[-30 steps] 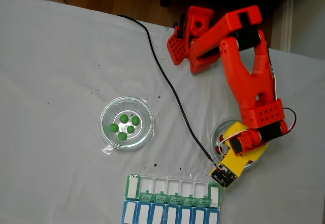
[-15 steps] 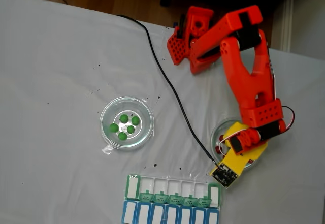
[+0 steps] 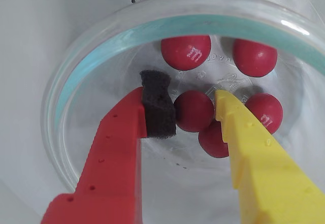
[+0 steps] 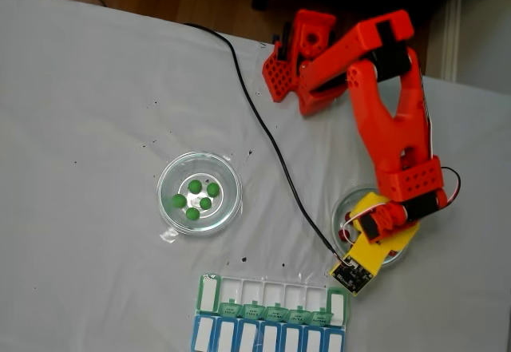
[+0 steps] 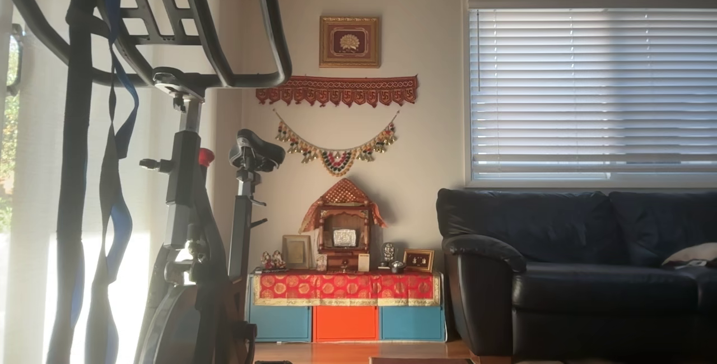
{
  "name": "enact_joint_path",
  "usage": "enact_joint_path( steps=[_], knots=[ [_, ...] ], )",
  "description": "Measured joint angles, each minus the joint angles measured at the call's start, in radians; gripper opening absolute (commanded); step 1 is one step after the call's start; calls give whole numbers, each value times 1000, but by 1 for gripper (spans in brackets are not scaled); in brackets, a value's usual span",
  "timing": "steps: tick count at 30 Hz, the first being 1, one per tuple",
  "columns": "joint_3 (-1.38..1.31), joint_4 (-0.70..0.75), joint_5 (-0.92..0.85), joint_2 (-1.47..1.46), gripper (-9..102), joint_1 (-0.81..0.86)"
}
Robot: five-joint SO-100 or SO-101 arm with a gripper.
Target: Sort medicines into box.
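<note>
In the wrist view the hand point(image 3: 195, 104) is low inside a clear glass dish point(image 3: 76, 82), its red and yellow fingers narrow around one dark red pill point(image 3: 193, 111), with four others close by. In the fixed view the box point(image 4: 271, 314) lies on the counter point(image 4: 80, 88), near the green pills point(image 4: 196, 199).

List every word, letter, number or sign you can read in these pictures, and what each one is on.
"m": white letter on the top red pill in the glass dish, wrist view.
A partial white mark on the right red pill: too cut off to read.
Embossed lettering on the dish floor: too faint to read.
Day labels on the pill organizer lids, fixed view: too small to read.
</note>
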Motion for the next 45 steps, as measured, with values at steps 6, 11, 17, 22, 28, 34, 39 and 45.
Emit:
enact_joint_path(
  steps=[6,11,17,22,28,34,39,45],
  knots=[
    [0,18,14,0,16,-25],
    [0,18,15,0,16,-31],
    [0,18,15,0,15,-31],
    [12,-14,15,0,15,-31],
    [18,-44,15,0,15,-31],
    [26,-58,15,2,15,-31],
    [32,-61,15,2,15,-31],
    [37,-77,15,2,14,-31]
  ],
)
